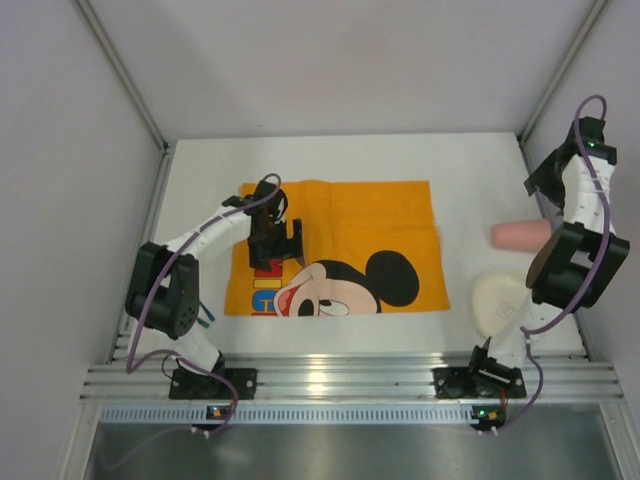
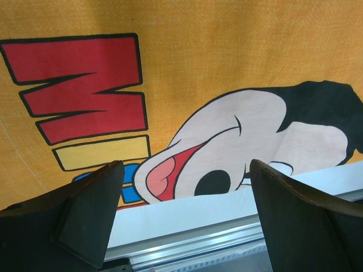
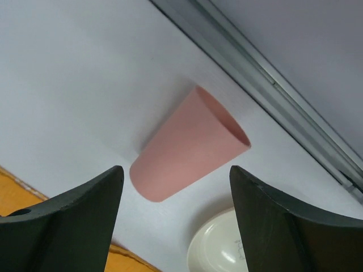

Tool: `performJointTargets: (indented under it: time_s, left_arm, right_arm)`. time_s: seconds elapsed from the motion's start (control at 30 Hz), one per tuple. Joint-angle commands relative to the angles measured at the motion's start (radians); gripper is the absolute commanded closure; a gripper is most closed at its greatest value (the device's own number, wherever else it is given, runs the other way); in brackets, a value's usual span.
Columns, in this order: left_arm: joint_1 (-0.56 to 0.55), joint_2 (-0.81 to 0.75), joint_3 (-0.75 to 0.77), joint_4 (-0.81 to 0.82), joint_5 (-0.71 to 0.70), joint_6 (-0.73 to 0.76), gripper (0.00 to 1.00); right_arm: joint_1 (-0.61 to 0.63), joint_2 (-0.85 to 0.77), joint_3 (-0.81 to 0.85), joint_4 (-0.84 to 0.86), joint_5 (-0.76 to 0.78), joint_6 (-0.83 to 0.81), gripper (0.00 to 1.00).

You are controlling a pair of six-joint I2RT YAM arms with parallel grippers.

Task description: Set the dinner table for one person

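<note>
The dinner table (image 1: 330, 160) is seen as a big white top that runs from the near edge to the far edge. An orange Mickey Mouse placemat (image 1: 350, 215) is laid flat on it, in the middle and a little toward the left edge, so that first step can be counted as done. A pink cup (image 3: 187, 147) is found by the right edge, off the placemat, and it seems to be lying on its side. A cream plate (image 1: 497, 303) is found near it, toward the near right corner, also off the placemat. What looks like cutlery can be made out by the left edge, partly under the left arm. So most of the job is judged to be left: the plate is not yet put on the placemat, and the cup is not yet stood up next to it. The left gripper (image 2: 184, 170) is held over the left part of the placemat, with its jaws wide apart and nothing between them. The right gripper (image 3: 176, 170) is held above the cup, jaws apart too, and the cup is not touched.
</note>
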Motion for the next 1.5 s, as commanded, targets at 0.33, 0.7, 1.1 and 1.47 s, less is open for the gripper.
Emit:
performJointTargets:
  time_s: [0.33, 0.7, 1.1, 1.47]
  left_arm:
    - [-0.028, 0.022, 0.075, -0.114, 0.012, 0.043, 0.05]
    - [-0.043, 0.074, 0.146, -0.171, -0.008, 0.081, 0.06]
    - [-0.12, 0.14, 0.182, -0.145, 0.003, 0.052, 0.07]
    - [-0.13, 0.134, 0.19, -0.156, -0.018, 0.061, 0.07]
  right_arm:
    - [-0.179, -0.01, -0.277, 0.073, 0.035, -0.027, 0.24]
    - [-0.202, -0.045, -0.508, 0.255, -0.333, -0.013, 0.34]
    - [-0.196, -0.237, -0.509, 0.173, -0.395, 0.019, 0.41]
    - [-0.192, -0.229, -0.635, 0.215, -0.427, 0.007, 0.48]
